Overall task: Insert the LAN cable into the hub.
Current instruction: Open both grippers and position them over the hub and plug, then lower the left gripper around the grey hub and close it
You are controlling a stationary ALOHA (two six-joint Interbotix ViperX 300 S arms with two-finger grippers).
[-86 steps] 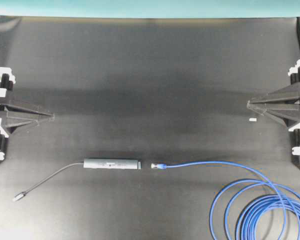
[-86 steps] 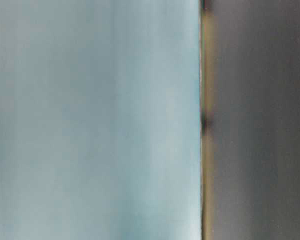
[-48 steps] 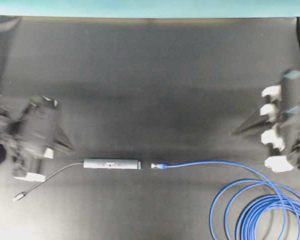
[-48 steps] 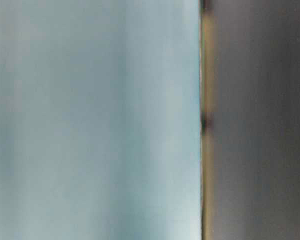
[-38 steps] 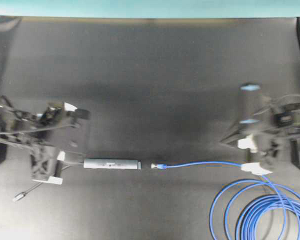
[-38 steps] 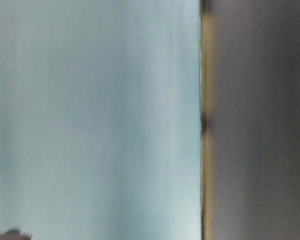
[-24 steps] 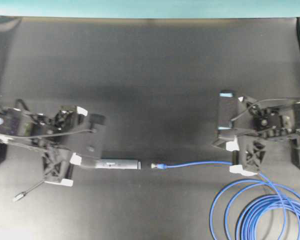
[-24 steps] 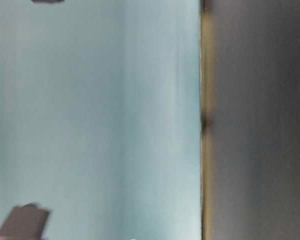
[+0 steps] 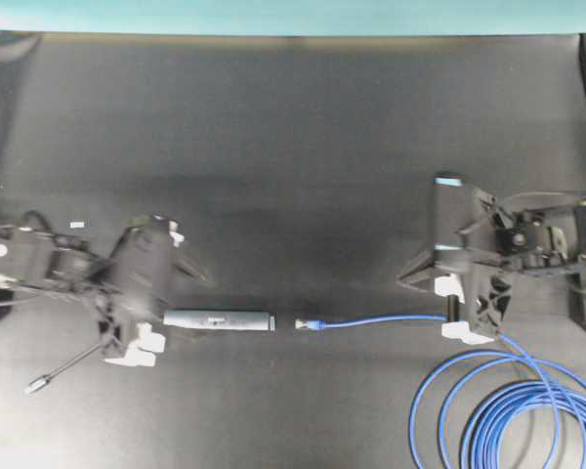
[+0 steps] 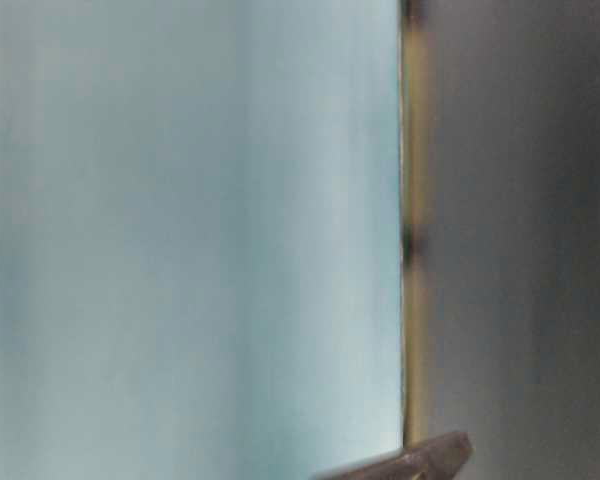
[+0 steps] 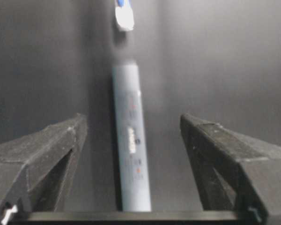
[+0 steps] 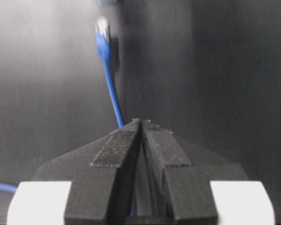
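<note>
- The hub lies left-to-right on the table, its long axis running straight out from the left gripper, whose jaws stand wide either side of its near end.
- The LAN cable plug lies just right of the hub, untouched; the right gripper, jaws nearly together, holds nothing above the cable.

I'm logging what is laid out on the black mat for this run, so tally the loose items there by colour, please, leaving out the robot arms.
Blue: 1, the LAN cable
Silver: 1, the hub with its thin grey lead
Total: 2
</note>
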